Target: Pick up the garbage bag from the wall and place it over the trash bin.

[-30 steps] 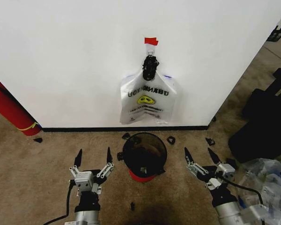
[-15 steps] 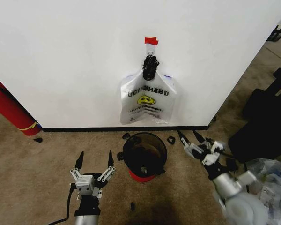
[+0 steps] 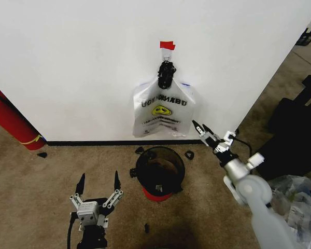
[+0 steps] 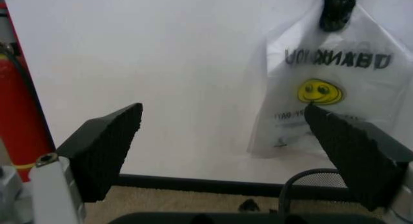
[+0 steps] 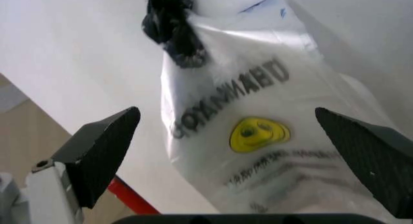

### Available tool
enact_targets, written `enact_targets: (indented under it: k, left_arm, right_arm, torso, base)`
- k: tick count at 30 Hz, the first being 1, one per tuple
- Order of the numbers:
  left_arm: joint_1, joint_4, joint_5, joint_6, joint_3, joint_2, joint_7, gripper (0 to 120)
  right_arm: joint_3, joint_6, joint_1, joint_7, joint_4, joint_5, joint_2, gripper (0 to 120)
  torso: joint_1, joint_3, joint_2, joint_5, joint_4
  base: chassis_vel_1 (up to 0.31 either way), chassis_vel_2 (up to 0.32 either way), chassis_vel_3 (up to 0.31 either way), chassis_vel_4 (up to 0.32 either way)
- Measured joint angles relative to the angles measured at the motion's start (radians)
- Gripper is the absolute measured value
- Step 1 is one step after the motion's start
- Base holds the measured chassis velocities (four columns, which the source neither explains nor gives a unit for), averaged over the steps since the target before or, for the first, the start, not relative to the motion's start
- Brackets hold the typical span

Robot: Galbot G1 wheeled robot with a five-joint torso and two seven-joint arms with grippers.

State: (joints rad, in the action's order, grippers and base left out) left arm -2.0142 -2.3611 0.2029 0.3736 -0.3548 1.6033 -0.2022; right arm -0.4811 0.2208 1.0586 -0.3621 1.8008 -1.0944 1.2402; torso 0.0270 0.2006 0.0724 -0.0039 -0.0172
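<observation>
The right gripper [image 3: 207, 133], jaws wide, is the nearer one, with the hanging garbage bag [image 3: 163, 110] just to its far left.

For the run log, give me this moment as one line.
right gripper: open, raised beside garbage bag | bag: hanging on wall | left gripper: open, raised | trash bin: uncovered

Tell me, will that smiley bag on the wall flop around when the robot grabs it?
Probably yes. The garbage bag looks like thin, wrinkled plastic hanging limp from the hook, so it should crumple and sag. It seems empty, so likely very light. The open right gripper might slip on the smooth film.
</observation>
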Motion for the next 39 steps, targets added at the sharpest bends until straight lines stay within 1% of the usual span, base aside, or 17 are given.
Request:
enact_targets:
  k: [6,10,14,15,20,24,36,39]
  left_arm:
    - [-0.015,-0.003,0.016,0.007,-0.003,0.006,-0.002,99]
    - [-0.021,-0.005,0.020,0.009,-0.007,0.006,-0.003,99]
    - [-0.030,-0.009,0.027,0.012,-0.011,0.006,-0.004,99]
    - [-0.030,-0.009,0.027,0.012,-0.011,0.006,-0.004,99]
    - [-0.033,-0.009,0.035,0.017,-0.014,0.006,-0.005,99]
    - [-0.028,-0.005,0.037,0.017,-0.018,0.005,-0.005,99]
    - [-0.011,0.006,0.027,0.012,-0.032,0.005,-0.008,99]
    - [-0.004,0.013,0.026,0.010,-0.033,0.005,-0.008,99]
  right_arm:
    - [0.058,0.001,-0.109,-0.004,-0.110,-0.056,0.030,100]
    - [0.088,-0.003,-0.163,-0.006,-0.155,-0.080,0.049,100]
    - [0.131,-0.005,-0.245,-0.009,-0.210,-0.084,0.073,100]
    - [0.131,-0.005,-0.245,-0.009,-0.210,-0.084,0.073,100]
    - [0.174,-0.008,-0.342,-0.009,-0.284,-0.094,0.105,100]
    - [0.193,-0.010,-0.393,-0.009,-0.334,-0.096,0.123,100]
    - [0.229,-0.018,-0.472,-0.016,-0.422,-0.097,0.153,100]
    - [0.229,-0.019,-0.490,-0.016,-0.440,-0.094,0.173,98]
  torso:
    - [0.000,0.000,0.000,0.0000,-0.0002]
    - [0.000,0.000,0.000,0.0000,-0.0001]
    - [0.000,0.000,0.000,-0.0001,0.0000]
    - [0.000,0.000,0.000,-0.0001,0.0000]
    - [0.000,0.000,0.000,-0.0001,-0.0001]
    - [0.000,0.000,0.000,-0.0002,0.0000]
    - [0.000,0.000,0.000,-0.0001,-0.0002]
    - [0.000,0.000,0.000,-0.0001,0.0000]
  base:
    - [0.000,0.000,0.000,0.000]
    - [0.000,0.000,0.000,0.000]
    - [0.000,0.000,0.000,0.000]
    - [0.000,0.000,0.000,0.000]
    - [0.000,0.000,0.000,0.000]
    - [0.000,0.000,0.000,0.000]
    - [0.000,0.000,0.000,0.000]
    - [0.000,0.000,0.000,0.000]
